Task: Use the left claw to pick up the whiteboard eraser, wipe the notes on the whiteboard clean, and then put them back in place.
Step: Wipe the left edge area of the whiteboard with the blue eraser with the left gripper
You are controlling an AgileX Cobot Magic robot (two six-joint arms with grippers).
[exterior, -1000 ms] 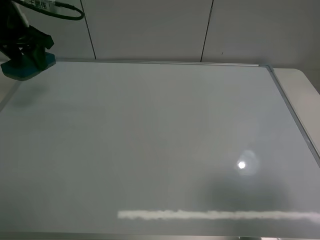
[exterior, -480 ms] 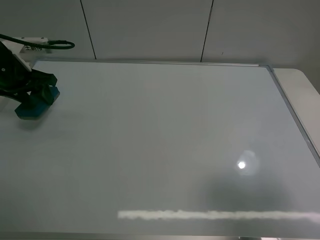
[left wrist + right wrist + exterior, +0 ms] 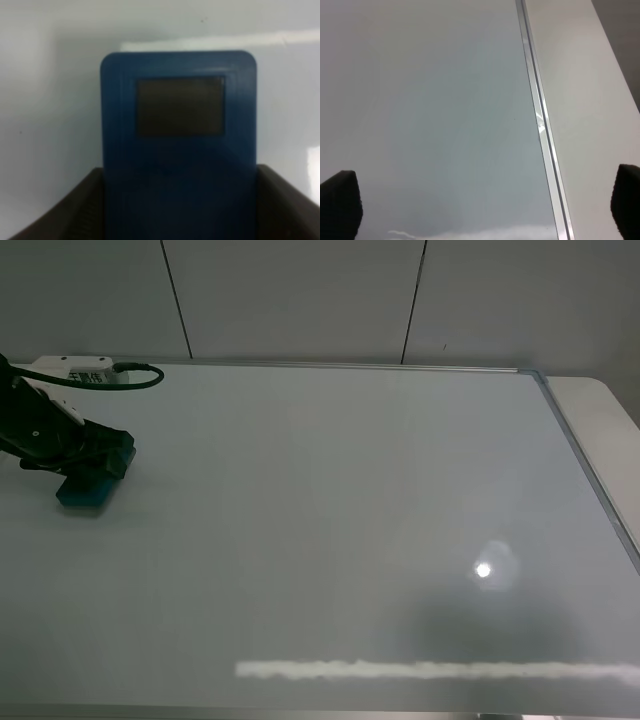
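Observation:
The whiteboard (image 3: 330,520) is glossy white with a thin silver frame and fills most of the exterior high view. My left claw (image 3: 100,465) is over its left side, shut on the teal-blue whiteboard eraser (image 3: 85,490), which is at or just above the board surface. In the left wrist view the eraser (image 3: 180,140) lies between the two dark fingers (image 3: 65,215), and my left claw (image 3: 180,215) grips its sides. No red notes show anywhere on the board. My right gripper (image 3: 482,200) is open and empty over the board's right edge; it is out of the exterior high view.
The silver frame (image 3: 540,125) runs along the board's right edge, with bare pale table (image 3: 590,100) beyond it. A white labelled box (image 3: 70,370) and black cable (image 3: 140,375) sit on the left arm. Panelled wall (image 3: 300,300) stands behind the board.
My left claw, holding the eraser, has moved from the board's far left corner toward the near side and a little right, coming down to the board.

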